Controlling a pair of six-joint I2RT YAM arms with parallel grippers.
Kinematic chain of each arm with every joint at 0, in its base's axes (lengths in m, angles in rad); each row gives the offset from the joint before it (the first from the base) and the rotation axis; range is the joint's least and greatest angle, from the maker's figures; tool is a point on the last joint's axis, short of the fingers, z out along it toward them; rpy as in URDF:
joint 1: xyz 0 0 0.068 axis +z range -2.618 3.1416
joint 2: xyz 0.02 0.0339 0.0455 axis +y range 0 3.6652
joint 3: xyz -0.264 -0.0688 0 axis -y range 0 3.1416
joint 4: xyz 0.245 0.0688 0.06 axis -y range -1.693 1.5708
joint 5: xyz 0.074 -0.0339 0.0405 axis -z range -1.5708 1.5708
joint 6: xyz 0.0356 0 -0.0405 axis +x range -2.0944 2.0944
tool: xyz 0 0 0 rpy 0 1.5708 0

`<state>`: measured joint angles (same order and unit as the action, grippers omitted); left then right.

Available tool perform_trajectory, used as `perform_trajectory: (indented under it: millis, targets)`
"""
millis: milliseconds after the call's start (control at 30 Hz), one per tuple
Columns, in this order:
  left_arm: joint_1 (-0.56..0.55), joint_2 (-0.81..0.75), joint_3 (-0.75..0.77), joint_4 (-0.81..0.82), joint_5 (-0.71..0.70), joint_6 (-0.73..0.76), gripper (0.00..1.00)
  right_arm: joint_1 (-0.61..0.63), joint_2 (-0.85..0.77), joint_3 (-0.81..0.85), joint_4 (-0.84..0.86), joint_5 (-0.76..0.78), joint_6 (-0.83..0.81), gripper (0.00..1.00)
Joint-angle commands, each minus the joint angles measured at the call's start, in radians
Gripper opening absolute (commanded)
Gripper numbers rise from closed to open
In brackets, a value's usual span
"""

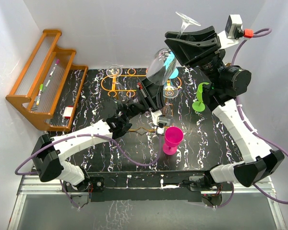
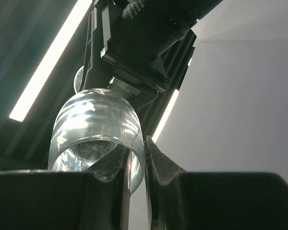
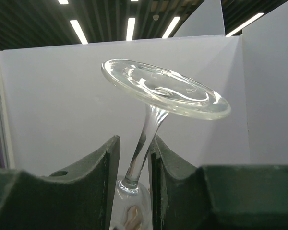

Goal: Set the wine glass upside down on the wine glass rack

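**Glass aloft, handover unfinished**

The clear stemmed wine glass (image 1: 159,64) hangs foot-up in the air, above the black marbled table (image 1: 206,139) and to the right of the thin orange wire wine glass rack (image 1: 116,85). The left pincer (image 2: 137,163) is pinched tight on the bowl's rim wall. The right pincer (image 3: 136,141) straddles the slanted stem near the bowl, jaws narrow with gaps either side, gripping nothing. If the left lets go first, the glass drops. Squeezing the tilted stem could twist or snap it.

No readable text, faint white print on black housing (image 2: 153,28) (possibly lettering, too blurred)
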<state>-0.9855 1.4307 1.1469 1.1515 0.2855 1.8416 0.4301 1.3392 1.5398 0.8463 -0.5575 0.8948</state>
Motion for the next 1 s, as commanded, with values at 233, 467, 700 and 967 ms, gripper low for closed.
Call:
perform_trajectory:
  millis: [233,467,700,967]
  targets:
    - [0.002,-0.090,0.014,0.060,0.003,0.030,0.00,0.006,-0.090,0.001,-0.112,-0.018,-0.122,0.44]
    - [0.002,-0.099,-0.010,0.060,0.009,0.038,0.00,0.005,-0.097,0.019,-0.154,-0.023,-0.149,0.44]
    - [0.002,-0.101,-0.037,0.060,0.021,0.048,0.00,0.006,-0.066,0.026,-0.109,-0.036,-0.082,0.56]
    - [0.002,-0.095,-0.020,0.060,0.011,0.036,0.00,0.005,-0.052,0.029,-0.079,-0.068,-0.057,0.43]
